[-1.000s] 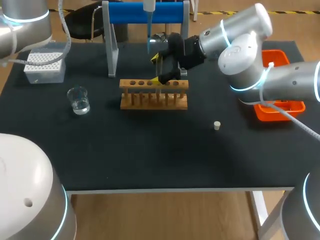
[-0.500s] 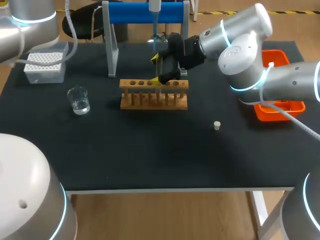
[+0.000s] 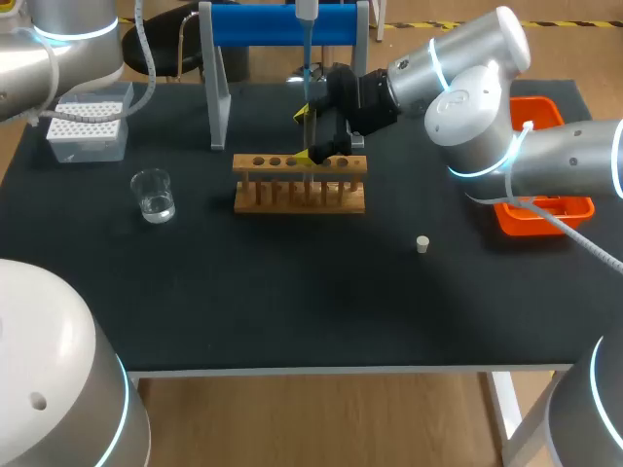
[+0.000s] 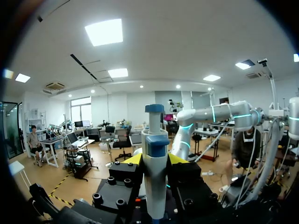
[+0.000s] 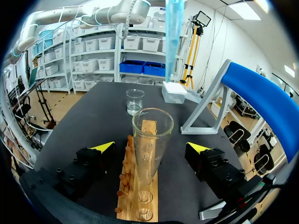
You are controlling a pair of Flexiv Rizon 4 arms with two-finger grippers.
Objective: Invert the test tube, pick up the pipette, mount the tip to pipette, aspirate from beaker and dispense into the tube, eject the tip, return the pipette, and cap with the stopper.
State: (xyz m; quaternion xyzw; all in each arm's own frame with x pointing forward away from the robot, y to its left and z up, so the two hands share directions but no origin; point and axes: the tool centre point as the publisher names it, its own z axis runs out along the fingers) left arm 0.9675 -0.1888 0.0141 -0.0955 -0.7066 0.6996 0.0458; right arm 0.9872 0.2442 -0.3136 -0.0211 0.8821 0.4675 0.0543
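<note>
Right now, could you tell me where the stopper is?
In the head view, the stopper lies right of centre, between the wooden rack and the orange tray.

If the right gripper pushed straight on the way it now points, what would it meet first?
Most likely the test tube, which stands in the wooden rack between the open fingers of the right gripper. The fingers would pass on either side, so the tube would reach the palm. Depth is hard to judge.

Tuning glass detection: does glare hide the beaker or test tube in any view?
Head view: beaker clear, faint highlights only. Right wrist view: test tube rim and walls clear, no glare; beaker plain beyond it. Left wrist view: neither shows, only the pipette.
</note>
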